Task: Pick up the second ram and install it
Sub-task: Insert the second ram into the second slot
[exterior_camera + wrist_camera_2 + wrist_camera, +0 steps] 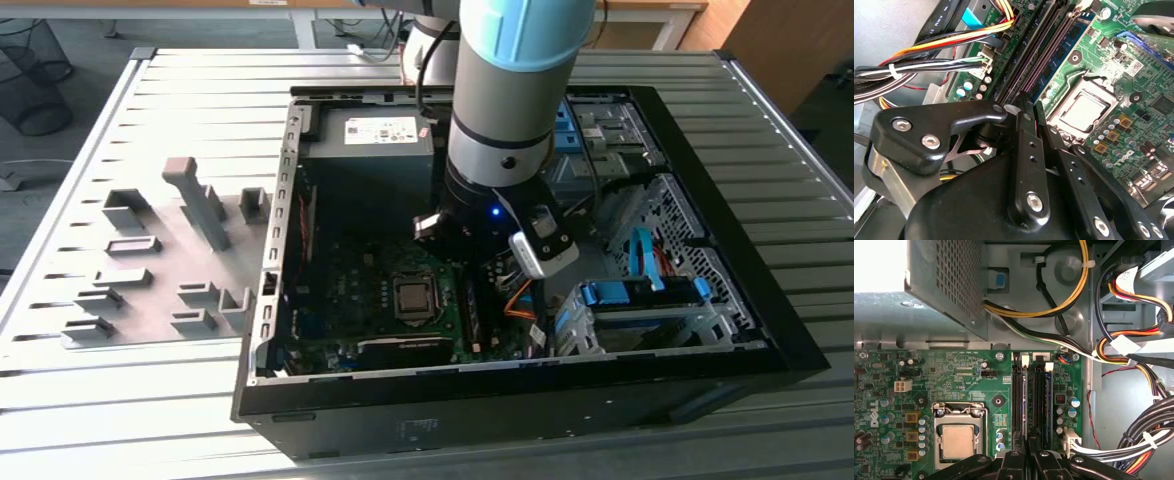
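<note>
Second ram (pixel 1048 405) stands on edge in its slot — long axis along motherboard (pixel 964 385).

Mobo (pixel 387 290) in case (pixel 747 330); fixture blocks (pixel 147 270) beside, prob. apart.

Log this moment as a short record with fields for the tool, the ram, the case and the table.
tool: low over the memory slots, inside the open computer case
second ram: the tool holds it
motherboard: processor socket beside the slots
cables: bundled beside the board, off the slots
table: grey fixture plate lies at the exterior view's left of the case
</note>
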{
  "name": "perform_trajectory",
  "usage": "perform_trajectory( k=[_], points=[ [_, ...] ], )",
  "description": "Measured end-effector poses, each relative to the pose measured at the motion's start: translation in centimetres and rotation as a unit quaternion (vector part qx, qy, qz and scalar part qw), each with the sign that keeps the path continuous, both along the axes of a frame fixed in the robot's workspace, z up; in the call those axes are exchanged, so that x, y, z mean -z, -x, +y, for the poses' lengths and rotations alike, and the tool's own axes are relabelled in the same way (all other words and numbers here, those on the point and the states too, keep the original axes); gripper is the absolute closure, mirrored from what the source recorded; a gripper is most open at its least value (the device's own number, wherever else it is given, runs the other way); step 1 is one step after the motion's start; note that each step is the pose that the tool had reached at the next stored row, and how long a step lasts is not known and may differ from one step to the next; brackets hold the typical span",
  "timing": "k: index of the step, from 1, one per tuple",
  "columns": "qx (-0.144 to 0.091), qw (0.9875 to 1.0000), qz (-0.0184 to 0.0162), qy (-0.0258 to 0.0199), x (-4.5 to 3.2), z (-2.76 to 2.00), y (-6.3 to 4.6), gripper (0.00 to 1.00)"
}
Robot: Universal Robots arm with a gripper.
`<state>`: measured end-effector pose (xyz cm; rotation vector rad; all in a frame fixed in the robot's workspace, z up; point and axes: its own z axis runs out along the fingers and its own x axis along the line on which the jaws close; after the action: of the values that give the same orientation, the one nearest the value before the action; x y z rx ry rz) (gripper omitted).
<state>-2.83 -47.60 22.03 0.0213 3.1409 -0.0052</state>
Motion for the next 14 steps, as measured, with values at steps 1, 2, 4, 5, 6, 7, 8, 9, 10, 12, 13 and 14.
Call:
perform_trajectory(
  k=[1,2,4,5,6,7,8,9,10,12,13,14],
  points=[
    [-0.001,1.0000,0.0000,0.0000,0.01,0.00,0.00,0.86],
    [-0.001,1.0000,0.0000,0.0000,0.03,0.00,0.00,0.86],
    [-0.001,1.0000,0.0000,-0.0002,0.10,0.00,0.00,0.86],
    [-0.001,1.0000,-0.0001,-0.0002,0.14,0.00,0.00,0.86],
    [-0.001,1.0000,0.0000,-0.0001,0.16,0.00,0.00,0.86],
    [-0.001,1.0000,0.0000,-0.0002,0.20,0.00,0.00,0.86],
    [-0.001,1.0000,0.0000,-0.0003,0.26,0.00,0.00,0.86],
    [-0.001,1.0000,0.0000,-0.0004,0.31,0.00,0.00,0.86],
    [-0.001,1.0000,0.0000,-0.0003,0.36,0.00,0.00,0.86],
    [-0.001,1.0000,0.0000,-0.0003,0.49,0.00,0.00,0.86],
    [-0.001,1.0000,0.0000,-0.0003,0.54,0.00,0.00,0.86],
    [-0.001,1.0000,0.0000,-0.0003,0.59,0.00,0.00,0.86]
  ],
)
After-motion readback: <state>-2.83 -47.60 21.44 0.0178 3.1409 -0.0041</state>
